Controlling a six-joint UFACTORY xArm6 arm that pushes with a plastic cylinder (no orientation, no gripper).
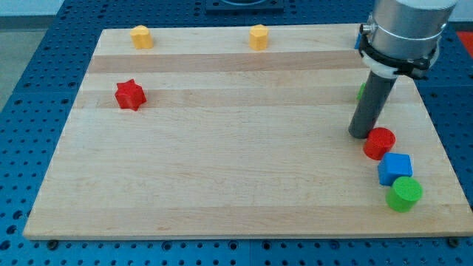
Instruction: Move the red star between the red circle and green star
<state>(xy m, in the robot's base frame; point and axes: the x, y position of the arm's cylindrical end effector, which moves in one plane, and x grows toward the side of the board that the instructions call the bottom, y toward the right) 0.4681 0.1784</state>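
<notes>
The red star [129, 94] lies at the view's left on the wooden board [222, 170], far from the other task blocks. The red circle [379, 142] sits near the right edge. Only a sliver of a green block [361, 91], likely the green star, shows behind the rod at the right. My tip [360, 134] rests on the board just left of the red circle, close to it and below the green sliver.
A blue cube [395, 168] and a green circle [404, 193] lie below the red circle at the right edge. Two yellow blocks [142, 36] [258, 36] sit along the top edge. A bit of blue [358, 41] shows behind the arm.
</notes>
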